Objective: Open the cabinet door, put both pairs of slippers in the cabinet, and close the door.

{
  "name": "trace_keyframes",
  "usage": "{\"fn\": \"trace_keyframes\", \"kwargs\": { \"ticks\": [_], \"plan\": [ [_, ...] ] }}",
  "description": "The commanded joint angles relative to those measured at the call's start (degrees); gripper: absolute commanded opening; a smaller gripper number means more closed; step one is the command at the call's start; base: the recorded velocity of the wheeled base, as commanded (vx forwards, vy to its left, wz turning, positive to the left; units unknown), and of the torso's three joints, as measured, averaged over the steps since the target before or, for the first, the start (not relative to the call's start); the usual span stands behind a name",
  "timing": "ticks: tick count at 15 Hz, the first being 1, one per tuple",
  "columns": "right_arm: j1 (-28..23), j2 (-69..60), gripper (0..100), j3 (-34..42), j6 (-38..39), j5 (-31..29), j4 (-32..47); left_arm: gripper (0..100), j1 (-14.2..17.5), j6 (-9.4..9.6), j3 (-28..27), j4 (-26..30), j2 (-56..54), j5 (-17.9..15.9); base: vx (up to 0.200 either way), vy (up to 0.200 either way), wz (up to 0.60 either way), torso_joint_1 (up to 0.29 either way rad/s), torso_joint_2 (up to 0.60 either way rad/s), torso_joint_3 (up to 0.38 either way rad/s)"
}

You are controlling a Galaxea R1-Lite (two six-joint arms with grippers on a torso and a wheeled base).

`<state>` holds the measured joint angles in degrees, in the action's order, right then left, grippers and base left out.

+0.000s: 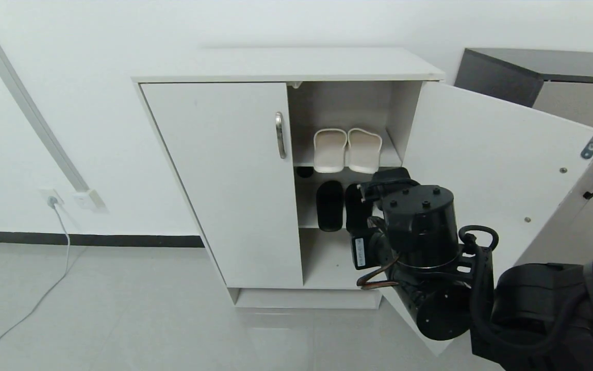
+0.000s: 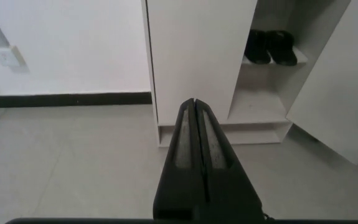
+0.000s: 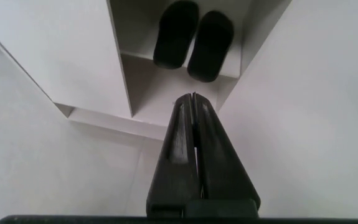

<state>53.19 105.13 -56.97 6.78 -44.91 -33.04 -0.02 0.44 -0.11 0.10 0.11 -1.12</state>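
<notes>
Both shut tight and empty: your right pincer [image 3: 193, 98] hangs before the cabinet's [image 1: 286, 64] open right door [image 1: 487, 175], your left pincer [image 2: 193, 104] over the floor [image 2: 73, 162], facing the cabinet. Black slippers [image 1: 330, 205] sit on the middle shelf [image 1: 308, 222], white slippers [image 1: 347, 149] on the top shelf [image 1: 302, 159].

Cabinet [image 1: 286, 64] on floor [image 1: 121, 319], back against wall. Left door [image 1: 219, 180] shut; right door [image 1: 482, 170] swung out to right. In open right half: upper pair of slippers [image 1: 350, 149] side by side on top shelf; lower pair of slippers [image 1: 330, 205] side by side on middle shelf, directly beneath; bottom shelf [image 1: 327, 257] under that. Right hand [image 3: 193, 102] before open half, about level with lower pair, between left door's edge and open door. Left hand [image 2: 194, 107] well back from cabinet, before left door. Second cabinet [image 1: 559, 77] behind open door. Wall socket [image 1: 51, 198] left of cabinet, cable [image 1: 44, 288] trailing down to floor.
</notes>
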Motion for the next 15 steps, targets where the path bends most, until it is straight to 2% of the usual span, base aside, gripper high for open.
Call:
{"fn": "trace_keyframes", "kwargs": {
  "ticks": [1, 15],
  "plan": [
    [0.1, 0.0, 0, 0.0, 0.0, 0.0, 0.0, 0, 0.0, 0.0, 0.0, 0.0, 0.0, 0.0, 0.0, 0.0, 0.0, 0.124, -0.46, -0.359],
    [-0.6, 0.6, 0, 0.8, 0.2, 0.3, 0.0, 0, 0.0, 0.0, 0.0, 0.0, 0.0, 0.0, 0.0, 0.0, 0.0, 0.168, -0.48, -0.319]
  ]
}}
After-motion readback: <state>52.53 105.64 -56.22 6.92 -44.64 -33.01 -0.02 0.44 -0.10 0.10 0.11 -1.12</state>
